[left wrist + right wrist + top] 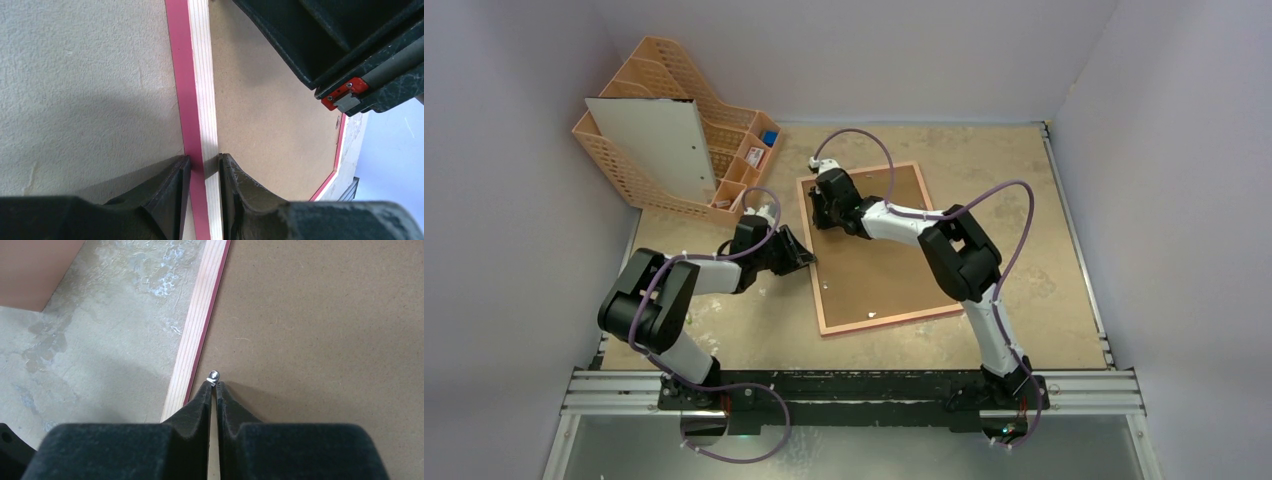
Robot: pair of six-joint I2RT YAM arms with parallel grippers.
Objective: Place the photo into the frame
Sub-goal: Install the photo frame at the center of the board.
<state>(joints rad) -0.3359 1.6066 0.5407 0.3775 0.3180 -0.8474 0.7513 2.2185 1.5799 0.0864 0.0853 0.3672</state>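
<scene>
The frame (886,322) lies face down on the table, its pale wood reverse and pink-red edge (187,100) up, with the brown backing board (879,265) inside it. My left gripper (205,170) is shut on the frame's left rail, one finger on each side; in the top view the left gripper (798,256) is at mid-edge. My right gripper (215,386) is shut, its tips pinching a small metal tab (213,375) at the board's left edge. In the top view the right gripper (817,213) is near the frame's far left corner. The photo is hidden.
An orange plastic desk organiser (629,175) stands at the back left, a white sheet (664,145) leaning in it. Grey walls close in the left, back and right. The arms' base rail (854,385) runs along the near edge.
</scene>
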